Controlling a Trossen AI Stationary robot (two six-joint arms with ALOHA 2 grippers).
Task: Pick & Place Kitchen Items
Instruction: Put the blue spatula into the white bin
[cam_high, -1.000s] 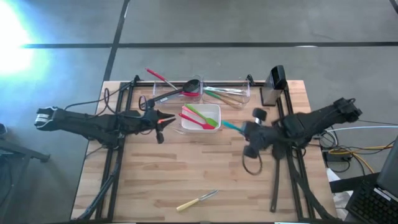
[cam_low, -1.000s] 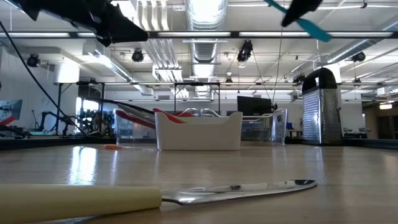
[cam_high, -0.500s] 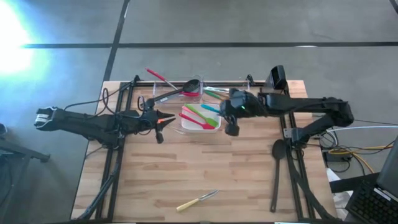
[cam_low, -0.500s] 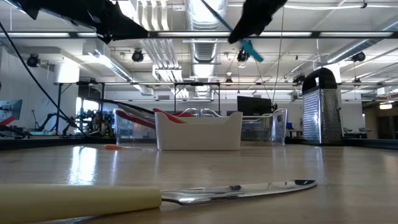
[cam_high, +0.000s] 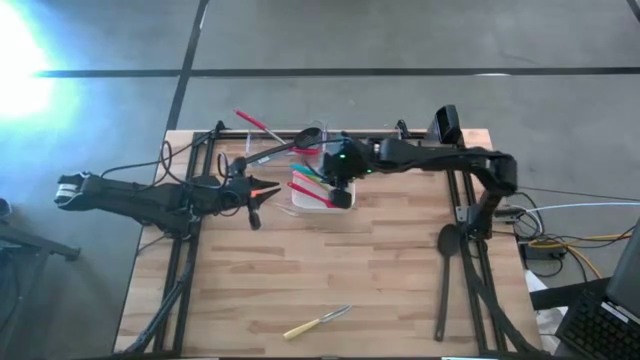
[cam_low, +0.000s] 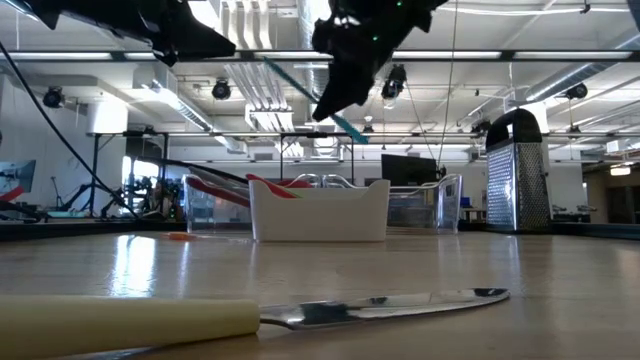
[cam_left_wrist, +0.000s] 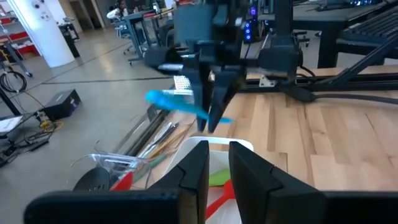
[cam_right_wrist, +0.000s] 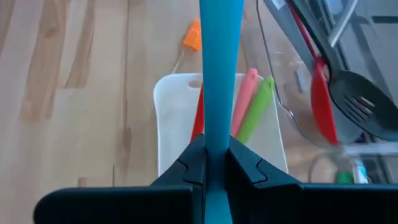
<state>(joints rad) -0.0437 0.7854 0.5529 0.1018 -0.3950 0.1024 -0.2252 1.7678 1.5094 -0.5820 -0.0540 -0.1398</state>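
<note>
Above the white dish (cam_right_wrist: 177, 134), a slim blue utensil (cam_right_wrist: 219, 74) hangs, flat-handled.

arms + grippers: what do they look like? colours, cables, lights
Both arms are dark, nearly black, and slim. The left arm has a white end piece at its outer end and black cables trailing over the table. The right gripper has two flat dark fingers under a boxy wrist; green and blue lights glow on that arm.
</note>
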